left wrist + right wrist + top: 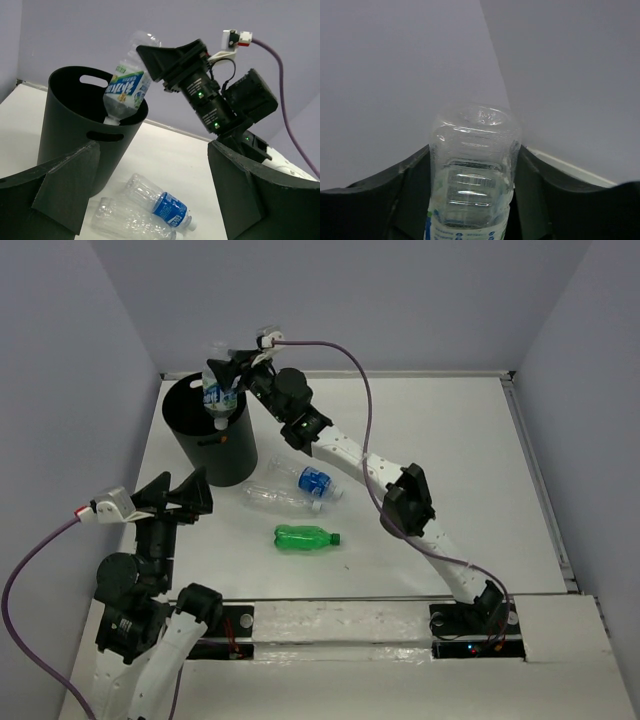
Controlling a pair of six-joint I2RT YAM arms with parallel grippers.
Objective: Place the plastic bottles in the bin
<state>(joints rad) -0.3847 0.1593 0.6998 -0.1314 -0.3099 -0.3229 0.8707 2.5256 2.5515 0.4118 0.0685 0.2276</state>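
While the right gripper pinched the blue-labelled bottle by its base, the bottle's long axis hung slightly tilted, cap pointing down below the jaws into the bin. The left gripper had its jaws spread wide.

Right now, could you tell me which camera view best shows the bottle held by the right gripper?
The left wrist view: the held bottle shows side-on, cap down over the bin, in the right gripper. Top external shows it small from above; right wrist shows only its base end, close up.
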